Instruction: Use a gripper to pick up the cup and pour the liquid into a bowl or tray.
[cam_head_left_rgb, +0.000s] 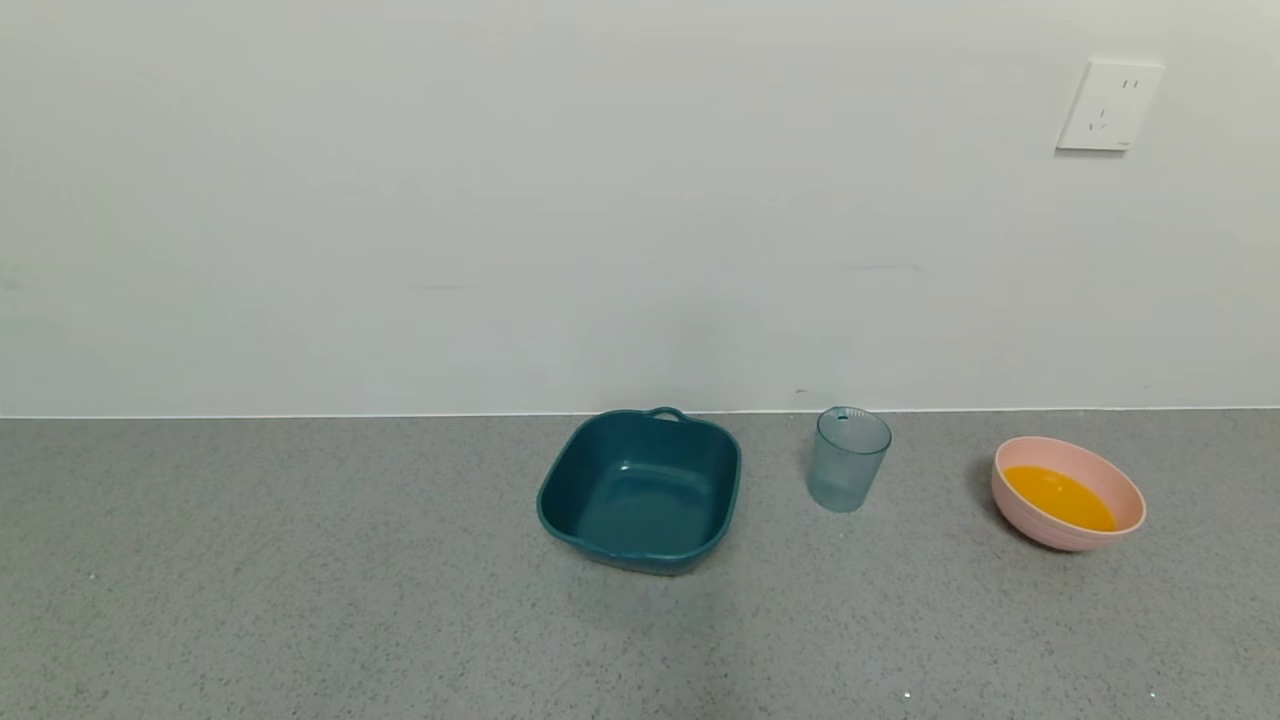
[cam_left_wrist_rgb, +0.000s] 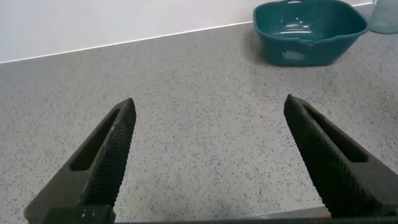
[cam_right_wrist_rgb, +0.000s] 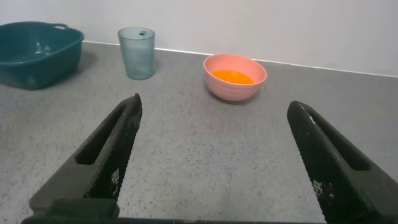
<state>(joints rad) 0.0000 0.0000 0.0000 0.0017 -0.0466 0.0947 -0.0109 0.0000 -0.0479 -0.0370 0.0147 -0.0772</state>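
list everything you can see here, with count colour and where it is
cup: 1, translucent pale blue-grey, upright on the counter near the wall, between the tray and the bowl, looks empty
bowl: 1, pale pink, on the counter to the right of the cup
liquid: 1 pool, orange-yellow, inside the bowl
tray: 1, dark teal, square with a handle, on the counter left of the cup, empty
counter: 1, speckled grey, runs up to the wall
wall: 1, white, behind the counter
socket: 1, white, on the wall at upper right
left hand: 1, black, open, raised over bare counter, away from the tray
right hand: 1, black, open, facing the cup and bowl, holding nothing
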